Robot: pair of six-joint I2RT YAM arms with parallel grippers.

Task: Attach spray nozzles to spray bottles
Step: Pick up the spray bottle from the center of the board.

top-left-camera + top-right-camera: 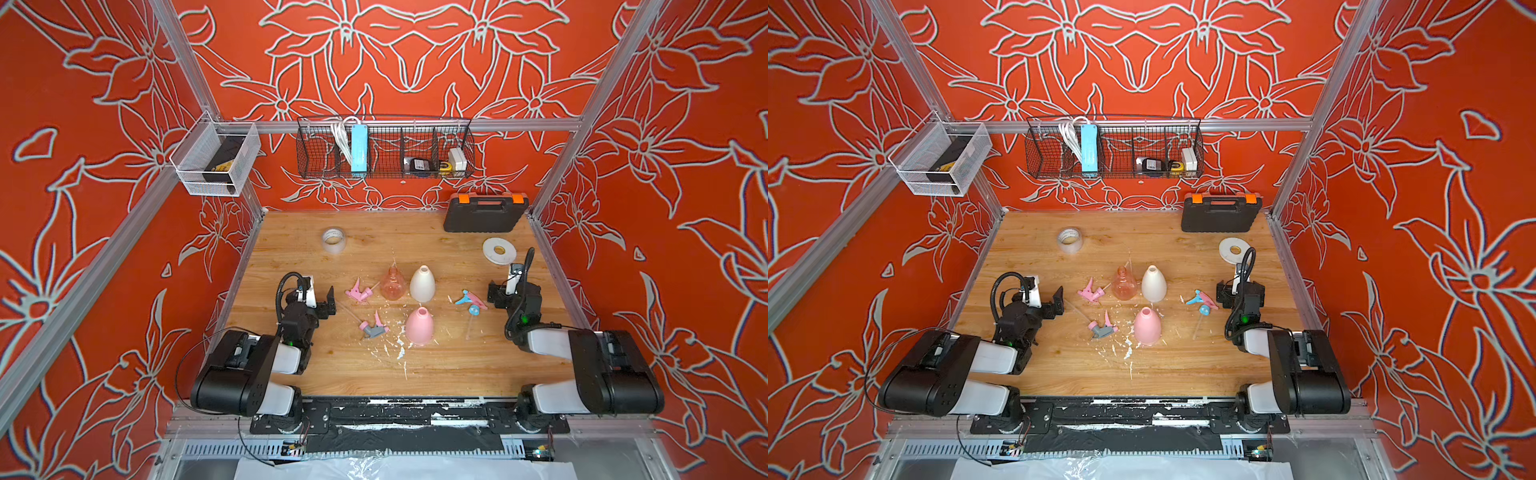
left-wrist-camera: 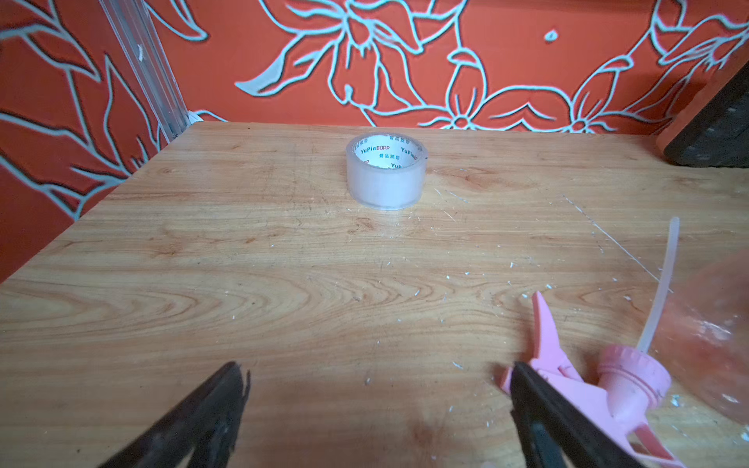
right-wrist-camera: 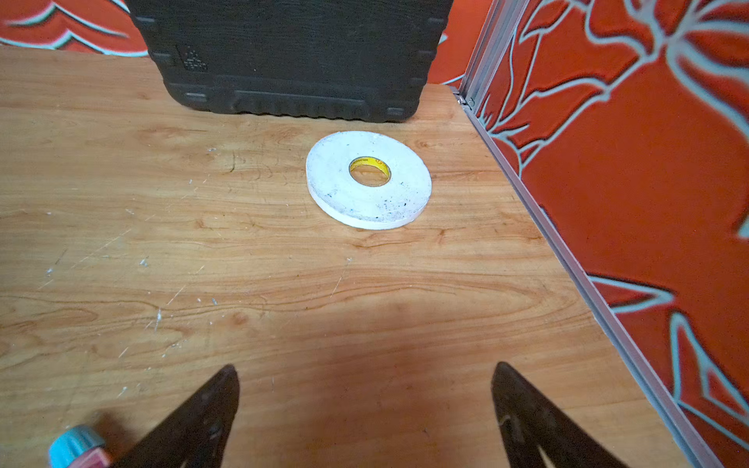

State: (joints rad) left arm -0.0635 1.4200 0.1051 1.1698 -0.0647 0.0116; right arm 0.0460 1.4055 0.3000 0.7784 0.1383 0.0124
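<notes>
Wood, light brown and scratched, makes the table [image 1: 332,374] that carries everything. In both top views the task's things sit in the middle band of the frame. At the left of this band the left gripper [image 2: 377,369] hangs low over the wood, its jaws spread wide with nothing between them. Just right of it the all-pink nozzle [image 1: 358,292] lies on its side, and the pink-and-grey nozzle [image 1: 374,328] lies a little lower in the frame. At the centre 3 bottles stand upright with open necks: the orange bottle [image 1: 392,284], the cream bottle [image 1: 422,284] beside it, and the pink bottle [image 1: 419,327] below them. Further right the pink-and-blue nozzle [image 1: 471,300] lies flat, just beside the right gripper [image 3: 364,370], whose jaws also stand released and empty.
</notes>
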